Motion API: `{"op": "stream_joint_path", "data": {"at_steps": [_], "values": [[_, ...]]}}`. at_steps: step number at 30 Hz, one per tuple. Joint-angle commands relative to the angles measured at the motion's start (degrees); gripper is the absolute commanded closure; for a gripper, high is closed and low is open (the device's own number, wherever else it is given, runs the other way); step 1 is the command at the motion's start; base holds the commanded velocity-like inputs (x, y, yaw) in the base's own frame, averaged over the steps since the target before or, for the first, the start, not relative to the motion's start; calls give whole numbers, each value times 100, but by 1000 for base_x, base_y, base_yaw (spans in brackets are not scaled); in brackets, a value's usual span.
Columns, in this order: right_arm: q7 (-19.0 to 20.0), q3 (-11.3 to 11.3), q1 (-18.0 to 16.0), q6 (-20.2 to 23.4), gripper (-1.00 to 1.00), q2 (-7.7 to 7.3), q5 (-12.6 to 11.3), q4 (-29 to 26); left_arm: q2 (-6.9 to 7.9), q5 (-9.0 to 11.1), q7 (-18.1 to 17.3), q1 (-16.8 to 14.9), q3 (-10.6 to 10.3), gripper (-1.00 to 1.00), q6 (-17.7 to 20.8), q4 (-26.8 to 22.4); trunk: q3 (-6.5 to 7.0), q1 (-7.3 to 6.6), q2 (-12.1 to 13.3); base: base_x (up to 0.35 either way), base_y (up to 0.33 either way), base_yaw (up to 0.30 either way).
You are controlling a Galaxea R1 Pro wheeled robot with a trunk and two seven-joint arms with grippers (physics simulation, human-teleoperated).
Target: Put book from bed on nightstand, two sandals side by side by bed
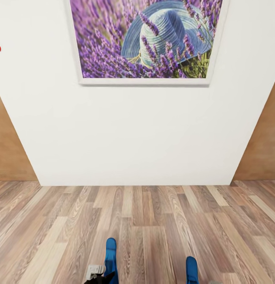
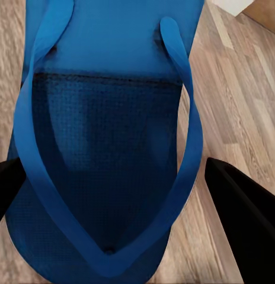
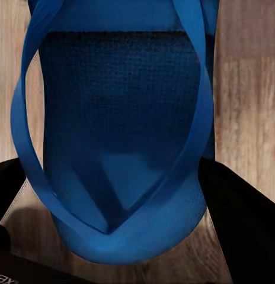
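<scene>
- One flat bright blue sandal with a blue V-shaped strap [image 2: 108, 148] sits between the two black fingers [image 2: 247, 219] of the left claw [image 2: 122, 201]. The fingers press on its two sides, so the left claw is holding it.
- The other flat blue sandal [image 3: 122, 136] sits the same way in the right claw [image 3: 114, 201], gripped on both sides by its dark fingers [image 3: 244, 225].
- From the head, both blue sandals [image 1: 110, 256] [image 1: 191, 268] poke up from the bottom edge, well apart, over the light brown wood-plank floor [image 1: 153, 221].
- A little grey and black part of the left arm [image 1: 97, 274] shows beside its sandal; the rest is cut off.
- Small white letters sit on the right claw's body, too cut off to read.
- Beyond the claws stands a plain white wall [image 1: 133, 134] with a framed picture of purple flowers and a blue hat [image 1: 147, 39].
</scene>
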Motion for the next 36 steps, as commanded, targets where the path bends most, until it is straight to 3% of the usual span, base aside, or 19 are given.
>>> {"op": "stream_joint_path", "data": {"at_steps": [1,12,27,36], "values": [[35,-49,-3,57,100,4,-4,-7,0,3,-28,-5,24,100,-14,7,-6,2,-2,325,0,0],[35,-49,0,57,100,4,-4,-7,0,3,-28,-3,26,100,-14,7,-6,2,-2,325,0,19],[35,-49,-2,57,100,4,-3,-7,0,3,-28,-3,28,100,-14,7,-6,2,-2,325,0,263],[35,-49,-2,57,100,4,-2,-7,0,3,-28,-5,25,100,-14,7,-6,2,-2,325,0,42]]}}
